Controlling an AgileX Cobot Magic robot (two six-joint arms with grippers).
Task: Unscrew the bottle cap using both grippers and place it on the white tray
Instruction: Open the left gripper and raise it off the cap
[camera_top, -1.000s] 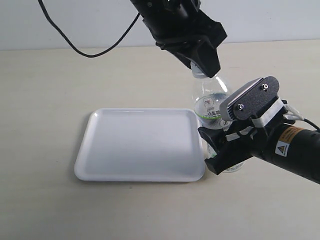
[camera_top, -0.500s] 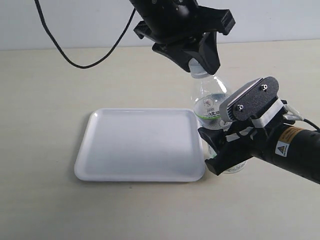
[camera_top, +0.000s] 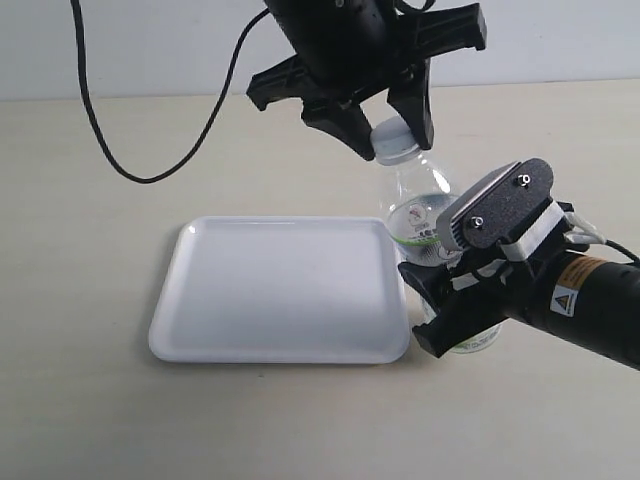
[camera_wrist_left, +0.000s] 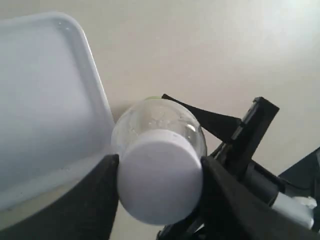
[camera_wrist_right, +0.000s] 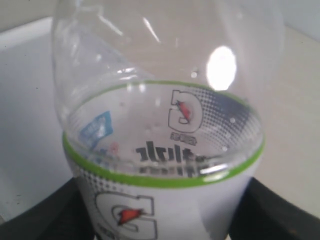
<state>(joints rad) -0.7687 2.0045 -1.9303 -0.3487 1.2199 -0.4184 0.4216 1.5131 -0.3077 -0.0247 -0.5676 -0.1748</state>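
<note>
The bottle (camera_top: 418, 205) is standing on the table (camera_top: 80, 250) just beside the right edge of the tray (camera_top: 200, 345) — long axis near vertical, neck pointing up, its top leaning a little toward the tray in the exterior view. The cap (camera_top: 393, 148) is sitting on the neck. The left gripper (camera_top: 390, 135) is reaching down from above, its fingers (camera_wrist_left: 95, 200) pressing on either side of the cap. The right gripper (camera_top: 455, 315) is coming in from the side and clamping the labelled lower body — dark fingers (camera_wrist_right: 280, 210) are showing at both sides of it.
</note>
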